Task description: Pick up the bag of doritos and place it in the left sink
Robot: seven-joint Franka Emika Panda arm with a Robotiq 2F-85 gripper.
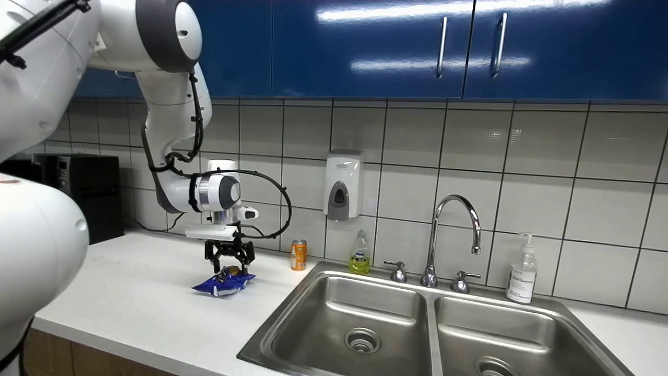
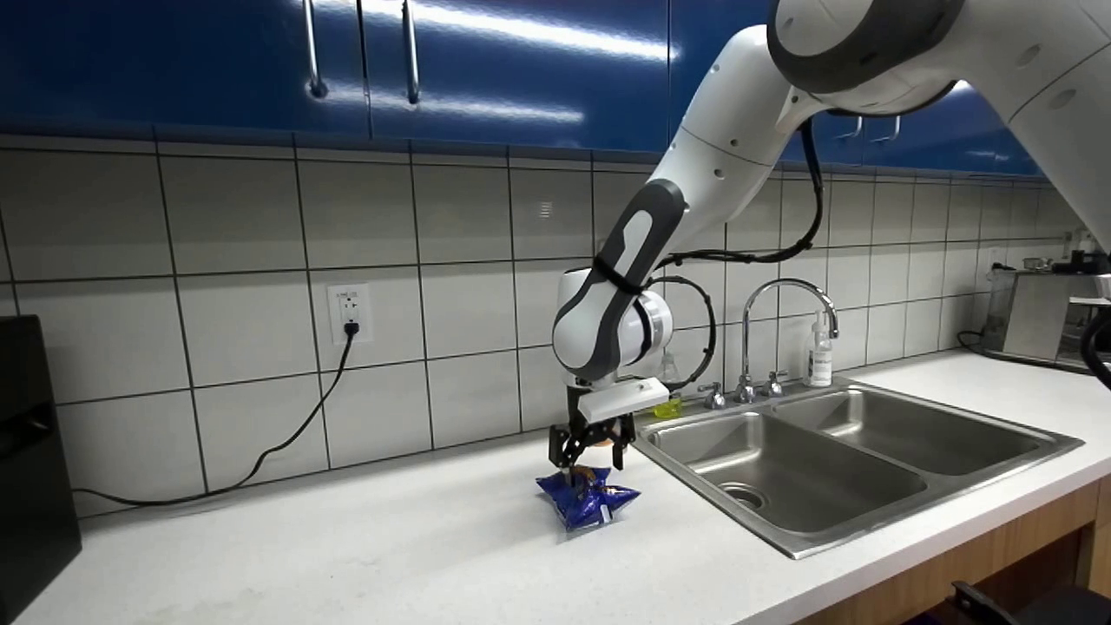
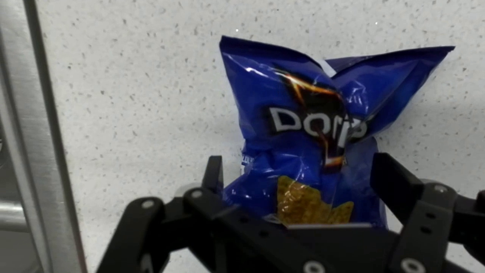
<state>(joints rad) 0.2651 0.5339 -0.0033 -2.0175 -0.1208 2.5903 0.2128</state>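
Speckled countertop point(image 3: 144, 94) bears a Doritos-branded bag point(image 3: 303, 136) between parted jaws.

Noted on white counter point(image 1: 130, 303) near pale tiled wall point(image 1: 308, 183): upright orange can point(image 1: 299, 255). To its right in an exterior view, clear bottle point(image 1: 360, 251) with yellow-green liquid point(image 1: 359, 268), then chrome faucet point(image 1: 432, 245) between two lever handles point(image 1: 398, 272), then white-labelled pump bottle point(image 1: 522, 277). Overhead, glossy blue cabinets point(image 1: 365, 47). On wall: white dispenser point(image 1: 343, 185), outlet point(image 2: 350, 312) with black cord point(image 2: 321, 402) plugged in. Boxy black machine point(image 1: 96, 198), metallic appliance point(image 2: 1041, 317)
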